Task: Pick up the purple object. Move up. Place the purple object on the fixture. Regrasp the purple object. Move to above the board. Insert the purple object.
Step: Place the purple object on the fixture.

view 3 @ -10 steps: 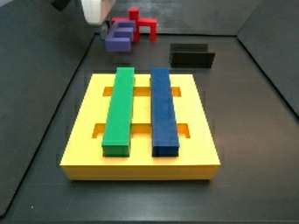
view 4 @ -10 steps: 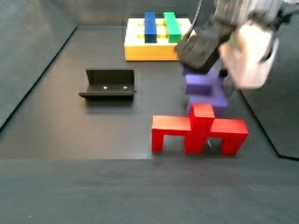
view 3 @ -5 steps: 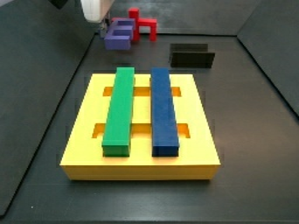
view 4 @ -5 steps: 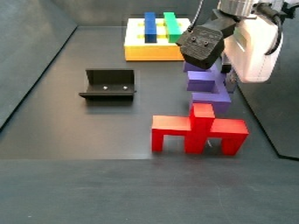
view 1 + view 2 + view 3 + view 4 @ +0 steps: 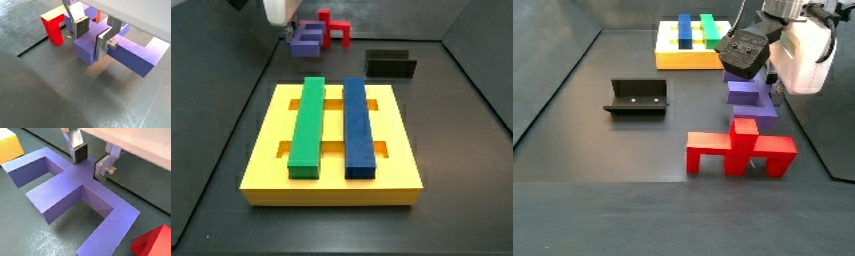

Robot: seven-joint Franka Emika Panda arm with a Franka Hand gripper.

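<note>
- The board (image 5: 331,150), a thick yellow slab, fills the centre of a side view, carrying a green bar (image 5: 306,122) and a blue bar (image 5: 358,122) side by side.
- The purple object (image 5: 73,193) is held above the dark worktop (image 5: 60,100); both wrist views show its stem between the fingers (image 5: 79,151).
- The gripper (image 5: 748,68) sits upper right in a side view, down over that piece; the fingers look narrowed onto the stem.
- The red piece (image 5: 740,149) stands just beside.
- The fixture (image 5: 636,96) sits apart, left of centre.
</note>
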